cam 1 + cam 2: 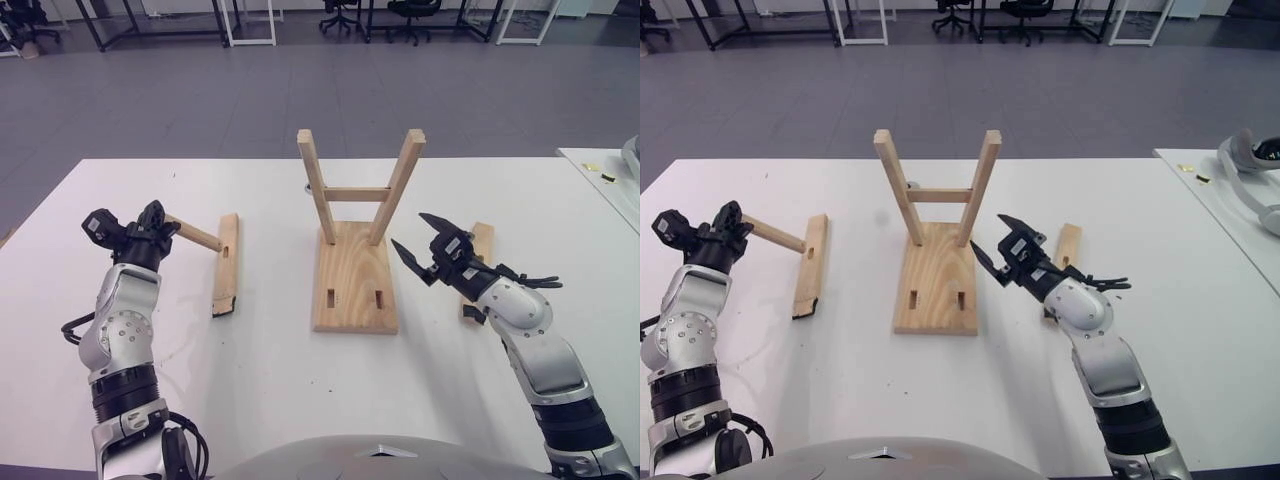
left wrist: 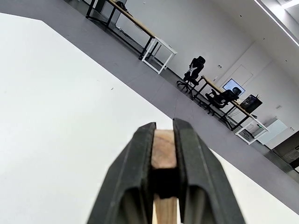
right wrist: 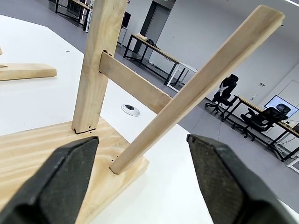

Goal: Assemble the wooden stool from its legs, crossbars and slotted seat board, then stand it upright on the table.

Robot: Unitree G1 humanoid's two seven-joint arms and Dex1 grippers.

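Pale pine seat board (image 1: 355,290) lies flat mid-table, two square legs (image 1: 316,190) upright in it. At nine o'clock, left gripper (image 1: 163,223) pinches a square crossbar (image 1: 197,237); at three, right gripper (image 1: 409,232) gapes wide, empty.

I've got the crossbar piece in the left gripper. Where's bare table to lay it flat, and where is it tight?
Free: the table between the left leg and the seat board, and the wide near strip in front of the board. Tight: between the board's right edge and the right leg, where the open right gripper hangs.
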